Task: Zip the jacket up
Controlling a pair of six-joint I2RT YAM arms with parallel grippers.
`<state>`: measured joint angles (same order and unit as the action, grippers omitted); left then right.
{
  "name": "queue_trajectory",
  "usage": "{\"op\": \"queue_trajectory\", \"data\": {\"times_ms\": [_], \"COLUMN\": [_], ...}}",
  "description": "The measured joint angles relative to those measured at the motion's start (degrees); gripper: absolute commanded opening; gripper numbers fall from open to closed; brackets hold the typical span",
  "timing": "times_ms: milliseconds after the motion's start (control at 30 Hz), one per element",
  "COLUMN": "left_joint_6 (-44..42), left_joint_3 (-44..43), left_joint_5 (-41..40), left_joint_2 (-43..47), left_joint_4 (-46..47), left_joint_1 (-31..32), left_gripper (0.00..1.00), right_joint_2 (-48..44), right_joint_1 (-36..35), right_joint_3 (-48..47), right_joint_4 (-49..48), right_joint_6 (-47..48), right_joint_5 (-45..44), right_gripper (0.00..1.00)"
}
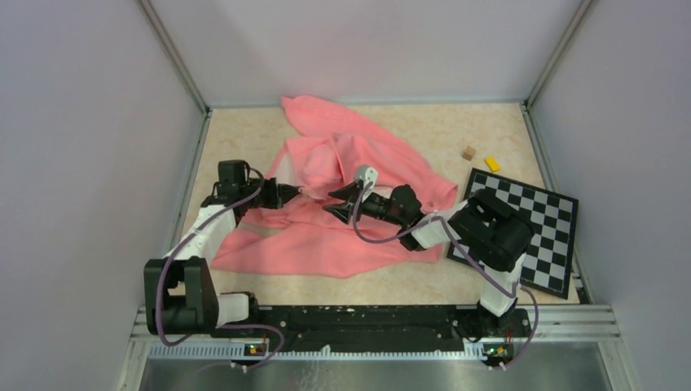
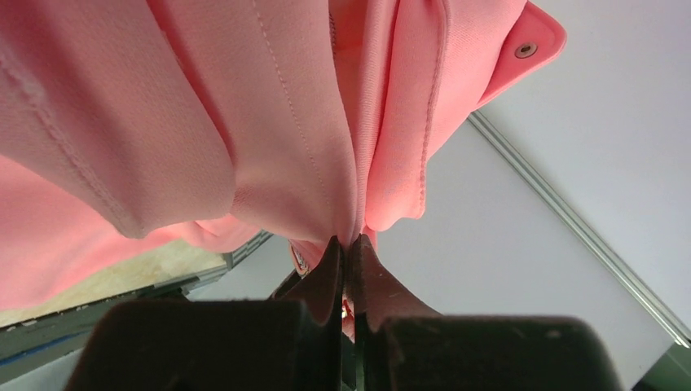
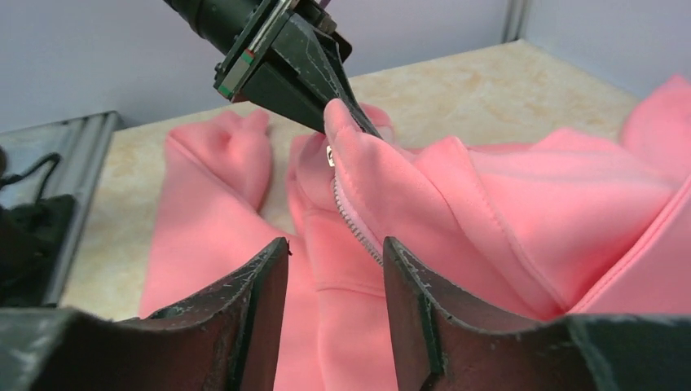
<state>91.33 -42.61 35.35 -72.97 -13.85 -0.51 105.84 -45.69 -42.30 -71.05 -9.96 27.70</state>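
Note:
The salmon-pink jacket [image 1: 358, 163] lies crumpled across the middle of the table. My left gripper [image 1: 298, 194] is shut on a raised fold of it by the front edge; the left wrist view shows the fingertips [image 2: 334, 252] pinched on the fabric [image 2: 285, 122], with a snap on the pocket flap [image 2: 525, 50] above. My right gripper [image 1: 332, 201] is open and empty, facing the left one from close by. In the right wrist view its fingers [image 3: 269, 277] frame the jacket [image 3: 505, 204], and the zipper teeth [image 3: 352, 218] run down from the left gripper's pinch [image 3: 342, 114].
A black-and-white checkerboard [image 1: 530, 220] lies at the right, partly under the right arm. A small wooden cube [image 1: 468, 152] and a yellow block [image 1: 491, 163] sit behind it. Grey walls close in the table on three sides.

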Motion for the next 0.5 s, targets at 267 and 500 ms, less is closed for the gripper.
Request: {"op": "queue_trajectory", "data": {"times_ms": [267, 500], "left_joint_6": [-0.87, -0.85], "left_joint_3": [-0.57, -0.57], "left_joint_5": [4.33, 4.76], "left_joint_2": [-2.58, -2.58], "left_joint_4": [-0.44, -0.42], "left_joint_1": [-1.44, -1.44], "left_gripper": [0.00, 0.00], "right_joint_2": [4.90, 8.37], "right_joint_1": [-4.52, -6.03], "right_joint_3": [1.60, 1.60], "right_joint_4": [-5.07, -8.48], "right_joint_6": [13.25, 18.40], "right_joint_5": [-7.78, -10.03], "right_gripper": [0.29, 0.24]}}
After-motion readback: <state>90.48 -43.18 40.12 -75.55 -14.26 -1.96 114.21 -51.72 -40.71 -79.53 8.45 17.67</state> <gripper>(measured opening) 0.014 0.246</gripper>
